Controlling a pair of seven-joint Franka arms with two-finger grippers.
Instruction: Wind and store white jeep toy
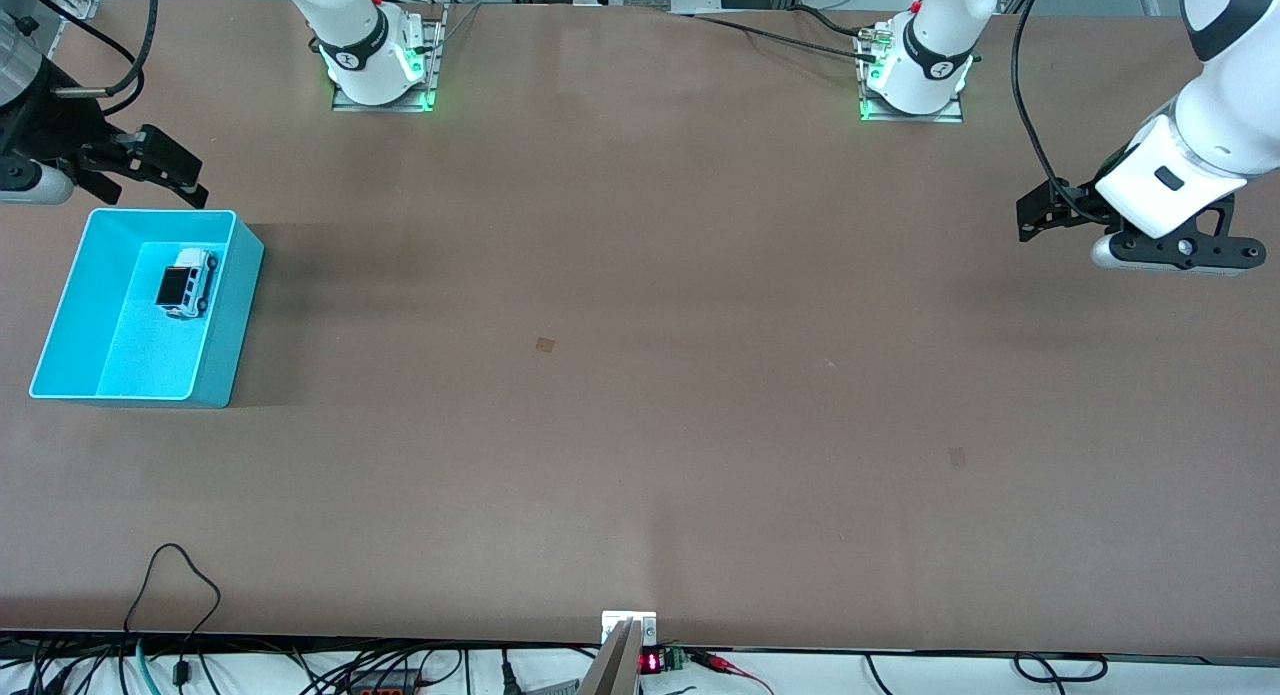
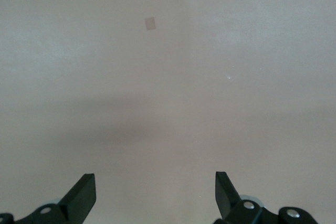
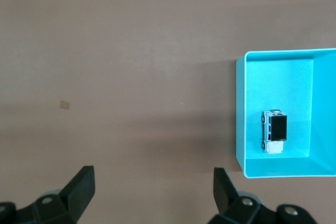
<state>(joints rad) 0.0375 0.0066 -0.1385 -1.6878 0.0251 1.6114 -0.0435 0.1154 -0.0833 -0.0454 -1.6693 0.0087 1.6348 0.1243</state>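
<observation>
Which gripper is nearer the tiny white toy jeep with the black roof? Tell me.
Right. The right gripper hangs open high up, off to one side of the cyan bin holding the white jeep toy. The left gripper waits open over the table's left-arm end.

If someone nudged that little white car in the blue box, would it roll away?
Probably a little: the white jeep toy sits on its wheels, so it likely rolls lengthwise, but the cyan bin walls should stop it. It looks rigid and, being so small, probably light.
</observation>
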